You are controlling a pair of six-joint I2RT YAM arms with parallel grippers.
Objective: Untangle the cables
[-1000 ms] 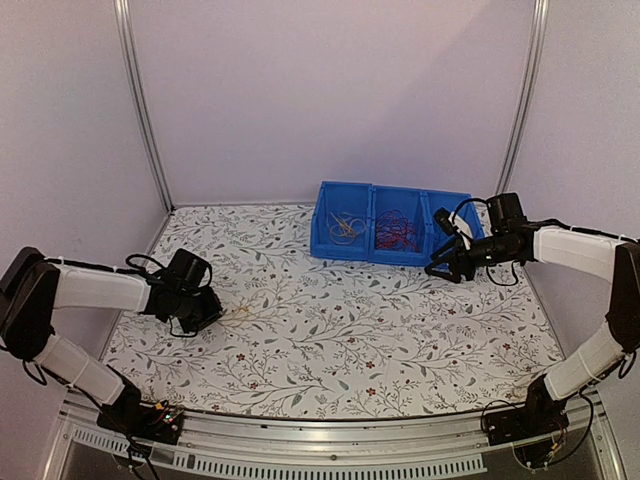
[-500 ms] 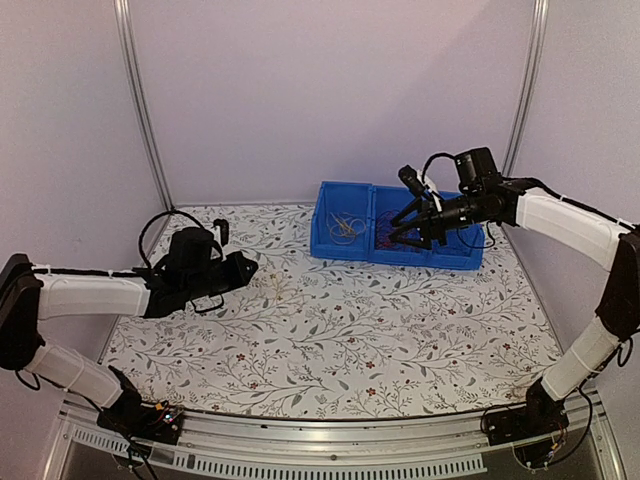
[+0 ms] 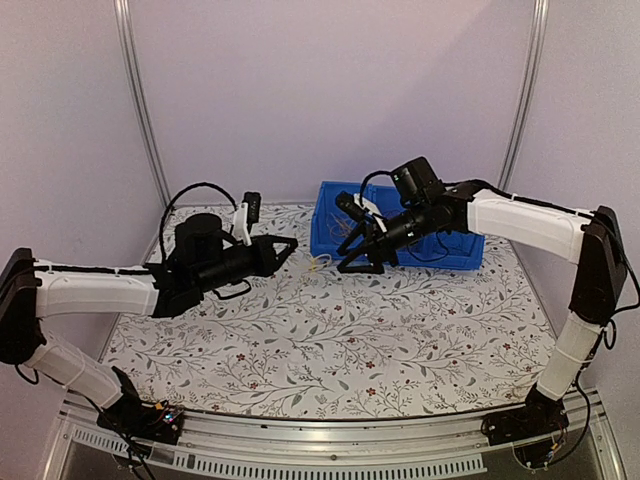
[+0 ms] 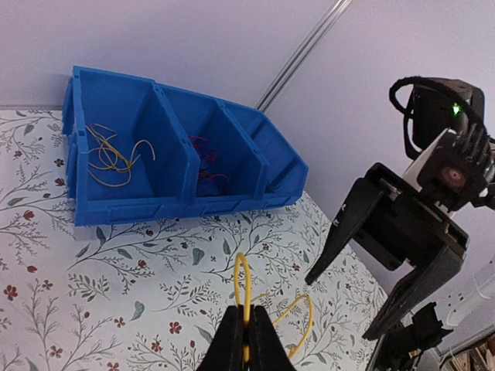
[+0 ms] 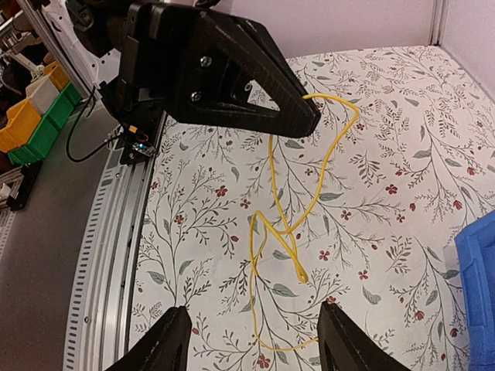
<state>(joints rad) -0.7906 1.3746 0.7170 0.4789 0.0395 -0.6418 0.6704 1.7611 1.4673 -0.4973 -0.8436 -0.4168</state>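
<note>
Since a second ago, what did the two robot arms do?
The left tool rose off the table and swung right toward the middle, shut on the yellow wire. The right tool, open, swept left across the blue bin to face it. The bin stayed put.

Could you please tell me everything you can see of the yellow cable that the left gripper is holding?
The yellow cable is a single thin, flexible wire with a smooth, plastic-looking coat. The left gripper holds it pinched between shut fingers. From there it arcs out and hangs in loose bends that cross into a small loop, above the floral table, short of the blue bin. Whether its lower end touches the table is unclear. The open right gripper is near but not touching it.
</note>
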